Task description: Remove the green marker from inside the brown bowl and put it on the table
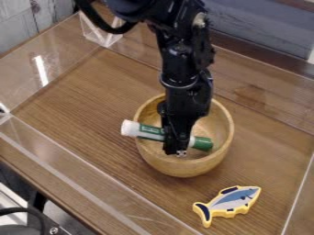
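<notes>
Gripper (pixel 179 145) points straight down into brown bowl (pixel 216 154), clamped on green marker (pixel 152 132) near its middle. Marker lies across the bowl, white cap end over left rim. Bowl on tabletop (pixel 86 101); fish toy (pixel 229 204) nearby.

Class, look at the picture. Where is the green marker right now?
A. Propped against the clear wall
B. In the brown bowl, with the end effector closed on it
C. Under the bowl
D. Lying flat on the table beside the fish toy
B: the green marker lies across the inside of the brown bowl, with the end effector shut on its middle.
</notes>
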Robot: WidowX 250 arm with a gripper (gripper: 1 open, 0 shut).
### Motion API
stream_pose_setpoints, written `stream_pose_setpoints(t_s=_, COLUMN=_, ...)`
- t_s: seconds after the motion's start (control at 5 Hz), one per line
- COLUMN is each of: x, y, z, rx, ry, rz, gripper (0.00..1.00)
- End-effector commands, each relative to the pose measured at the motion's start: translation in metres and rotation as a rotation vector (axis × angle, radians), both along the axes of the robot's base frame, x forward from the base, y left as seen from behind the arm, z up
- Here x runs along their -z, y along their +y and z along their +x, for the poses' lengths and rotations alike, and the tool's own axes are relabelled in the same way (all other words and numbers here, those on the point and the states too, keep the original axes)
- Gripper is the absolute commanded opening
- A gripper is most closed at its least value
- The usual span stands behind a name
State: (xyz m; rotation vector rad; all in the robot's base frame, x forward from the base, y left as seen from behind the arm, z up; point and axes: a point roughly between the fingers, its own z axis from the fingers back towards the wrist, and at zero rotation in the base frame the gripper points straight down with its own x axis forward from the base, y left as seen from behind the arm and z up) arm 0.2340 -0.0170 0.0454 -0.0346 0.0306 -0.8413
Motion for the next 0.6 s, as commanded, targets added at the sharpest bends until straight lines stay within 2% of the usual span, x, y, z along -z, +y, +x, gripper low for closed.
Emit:
stream_pose_setpoints(t_s=0.0, x=-0.016, y=0.0027, z=0.0052, rx=-0.007, ry=-0.062, rz=-0.013, gripper=0.0)
stream_pose_setpoints(t_s=0.4, x=-0.0201, y=0.0047, z=0.0018, rx=0.002, ry=-0.069, rz=-0.033, gripper=0.0)
